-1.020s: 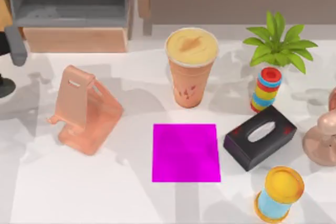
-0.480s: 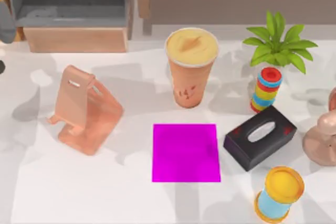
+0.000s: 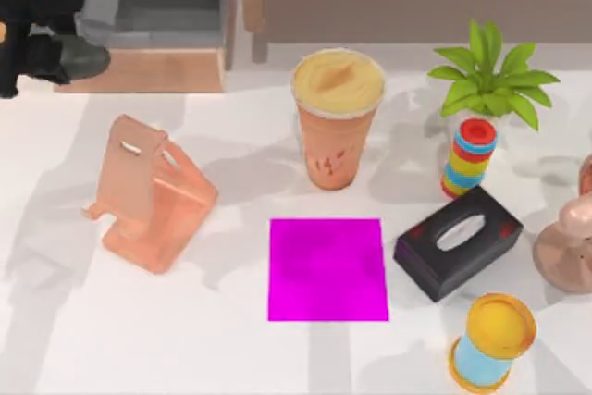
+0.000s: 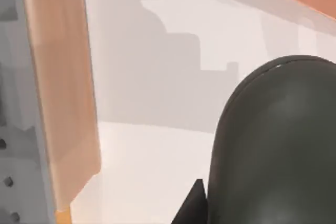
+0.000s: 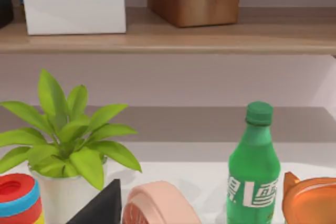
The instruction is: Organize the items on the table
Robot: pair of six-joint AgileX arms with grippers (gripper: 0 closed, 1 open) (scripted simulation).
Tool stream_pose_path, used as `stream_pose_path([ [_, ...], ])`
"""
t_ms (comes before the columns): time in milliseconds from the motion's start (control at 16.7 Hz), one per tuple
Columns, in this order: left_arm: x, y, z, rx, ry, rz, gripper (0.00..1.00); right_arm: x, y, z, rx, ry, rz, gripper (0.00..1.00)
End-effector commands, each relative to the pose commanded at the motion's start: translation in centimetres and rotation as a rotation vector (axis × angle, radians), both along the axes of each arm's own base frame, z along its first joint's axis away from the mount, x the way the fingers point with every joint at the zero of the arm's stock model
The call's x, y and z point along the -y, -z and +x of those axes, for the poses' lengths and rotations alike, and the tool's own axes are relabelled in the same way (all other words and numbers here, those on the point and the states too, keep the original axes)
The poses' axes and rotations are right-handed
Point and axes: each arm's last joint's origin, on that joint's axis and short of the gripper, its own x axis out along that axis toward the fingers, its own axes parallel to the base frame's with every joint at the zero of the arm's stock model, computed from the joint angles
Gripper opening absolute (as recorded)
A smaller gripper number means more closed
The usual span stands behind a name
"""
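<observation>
White table (image 3: 139, 339) lay cluttered; left gripper (image 3: 42, 53) clenched the mouse (image 4: 278, 145), needing a slow, level carry to the mat (image 3: 327, 269).

The left gripper (image 3: 55, 57) carrying the mouse (image 3: 81, 57) has swung inward.

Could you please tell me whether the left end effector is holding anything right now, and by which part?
The left end effector carries the dark grey mouse at the table's back left corner; where exactly it grips cannot be told.
</observation>
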Motion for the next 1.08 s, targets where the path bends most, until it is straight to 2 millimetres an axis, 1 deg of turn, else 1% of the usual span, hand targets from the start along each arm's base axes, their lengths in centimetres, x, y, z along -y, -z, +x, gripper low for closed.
stream_pose_path([
  [120,4.5,-1.3,-1.7,0.037,0.250,-0.017,0.00,0.0,0.0,0.0,0.000,0.000,0.000,1.00],
  [180,6.8,-1.4,-2.6,0.039,0.377,-0.023,0.00,0.0,0.0,0.0,0.000,0.000,0.000,1.00],
  [240,8.9,-1.1,-3.5,0.028,0.503,-0.028,0.00,0.0,0.0,0.0,0.000,0.000,0.000,1.00],
  [360,13.0,0.8,-5.1,-0.026,0.742,-0.028,0.00,0.0,0.0,0.0,0.000,0.000,0.000,1.00],
  [540,18.1,5.5,-7.2,-0.132,1.048,-0.002,0.00,0.0,0.0,0.0,0.000,0.000,0.000,1.00],
  [720,21.7,10.0,-8.7,-0.183,1.280,0.065,0.00,0.0,0.0,0.0,0.000,0.000,0.000,1.00],
  [840,23.4,12.2,-9.2,-0.173,1.392,0.129,0.00,0.0,0.0,0.0,0.000,0.000,0.000,1.00],
  [960,24.6,13.5,-9.4,-0.140,1.469,0.195,0.00,0.0,0.0,0.0,0.000,0.000,0.000,1.00],
  [1080,25.4,14.1,-9.4,-0.104,1.508,0.245,0.00,0.0,0.0,0.0,0.000,0.000,0.000,1.00],
])
